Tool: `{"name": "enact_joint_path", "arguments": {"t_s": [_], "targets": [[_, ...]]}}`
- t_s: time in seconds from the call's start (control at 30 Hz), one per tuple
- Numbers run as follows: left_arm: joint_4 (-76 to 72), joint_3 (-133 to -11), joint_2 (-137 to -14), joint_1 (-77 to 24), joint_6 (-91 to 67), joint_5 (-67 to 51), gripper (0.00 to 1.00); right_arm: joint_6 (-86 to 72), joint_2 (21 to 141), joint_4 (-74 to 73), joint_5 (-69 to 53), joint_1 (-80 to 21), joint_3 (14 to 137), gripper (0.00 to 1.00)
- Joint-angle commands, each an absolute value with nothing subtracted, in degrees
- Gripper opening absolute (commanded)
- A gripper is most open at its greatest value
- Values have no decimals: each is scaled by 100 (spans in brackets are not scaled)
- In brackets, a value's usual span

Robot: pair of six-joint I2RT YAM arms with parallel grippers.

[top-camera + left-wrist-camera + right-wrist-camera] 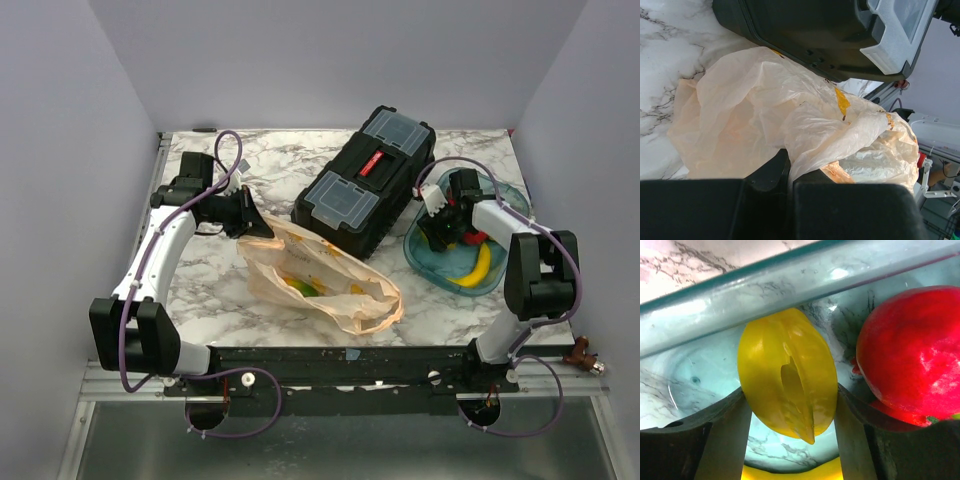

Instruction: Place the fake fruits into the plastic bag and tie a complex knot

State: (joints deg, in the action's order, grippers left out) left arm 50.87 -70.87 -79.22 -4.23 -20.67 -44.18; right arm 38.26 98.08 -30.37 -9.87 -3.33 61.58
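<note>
While the top view only places the right jaws inside the blue tray (pixel 415 250), at 3 o'clock from the toolbox (pixel 365 180), my right wrist camera shows them closing on a ridged yellow fruit (pixel 787 385), with a red fruit (pixel 912 350) just beside it at 3 o'clock. The banana (pixel 476 270) lies at the tray's 5 o'clock edge. The plastic bag (pixel 320 280) lies on the counter (pixel 200 290) at 6 o'clock from the toolbox, with green and yellow fruit (pixel 300 288) showing through it. Both the left wrist view and the top view show the left jaws pinching the bag's film, at its 10 o'clock end.
</note>
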Motion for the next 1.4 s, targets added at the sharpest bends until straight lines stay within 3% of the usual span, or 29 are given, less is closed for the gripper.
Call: {"name": "enact_joint_path", "arguments": {"t_s": [0.0, 0.13, 0.3, 0.47, 0.63, 0.83, 1.27, 1.37], "targets": [[5071, -7242, -7994, -400, -1951, -4537, 0, 3680, 9728, -2969, -870, -369, 6266, 53], [5075, -7219, -7978, -402, -1942, -4543, 0, 3471, 9131, -3606, -1254, -369, 6679, 42], [5071, -7219, -7967, -396, -1958, -4556, 0, 3031, 8514, -4934, -2449, -442, 7966, 40], [5080, -7215, -7954, -398, -1978, -4581, 0, 2154, 8494, -5488, -3283, -1626, 9589, 39], [5042, -7152, -7969, -398, -1993, -4619, 0, 1468, 8924, -5184, -3283, -3399, 10508, 38], [4975, -7069, -7866, -396, -2039, -4635, 0, 1880, 9335, -5029, -2730, -5144, 10100, 37], [4884, -6904, -7767, -396, -2111, -4668, 0, 2782, 9293, -4264, -1427, -5407, 7749, 37], [4961, -6994, -7819, -396, -2051, -4632, 0, 2902, 9230, -4138, -1211, -5462, 7510, 42]]}}
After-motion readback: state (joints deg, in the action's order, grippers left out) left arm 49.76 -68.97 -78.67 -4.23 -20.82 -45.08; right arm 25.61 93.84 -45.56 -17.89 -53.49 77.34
